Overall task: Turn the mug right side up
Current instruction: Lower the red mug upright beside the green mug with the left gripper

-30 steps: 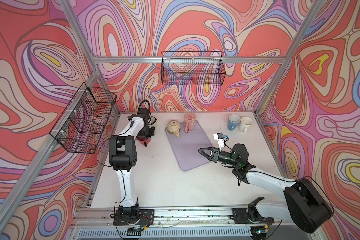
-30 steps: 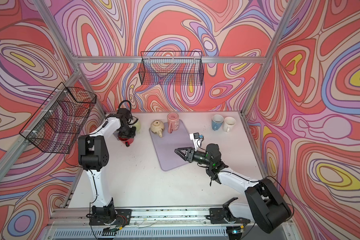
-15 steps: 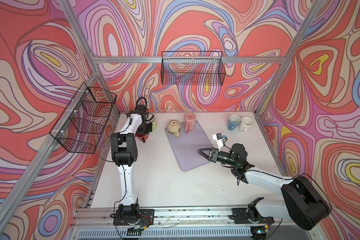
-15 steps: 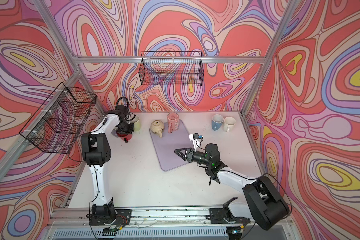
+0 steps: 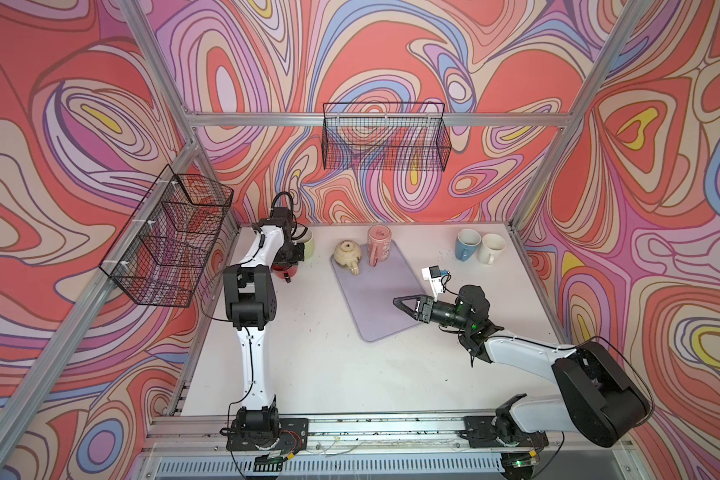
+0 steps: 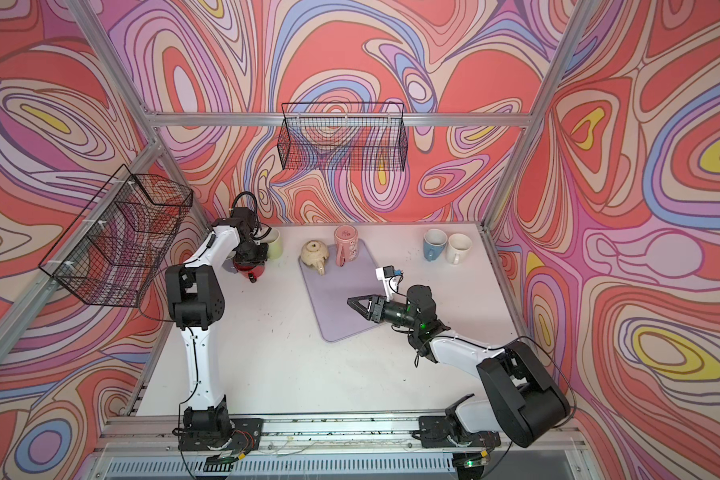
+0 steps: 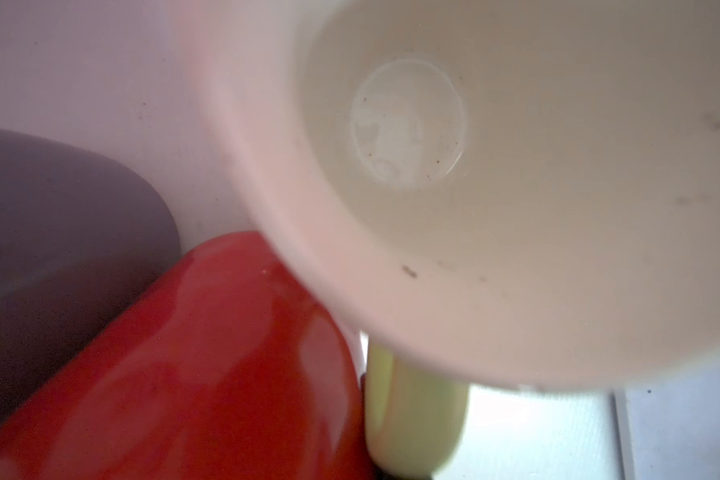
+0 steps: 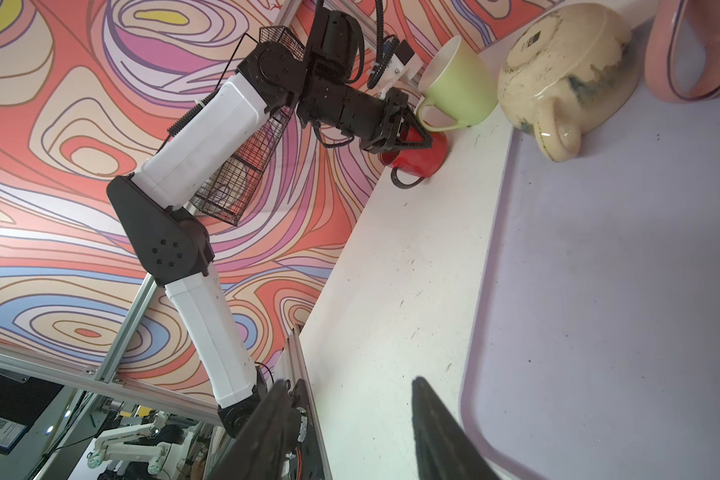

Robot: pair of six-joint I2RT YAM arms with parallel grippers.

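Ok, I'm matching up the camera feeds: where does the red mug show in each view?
In a top view: red mug at the back left.
In a top view: the same place.
Left wrist: blurred red surface, close up.
Right wrist: far off, at the left tool.
Shared landmark: the pale green mug, beside it in all four.
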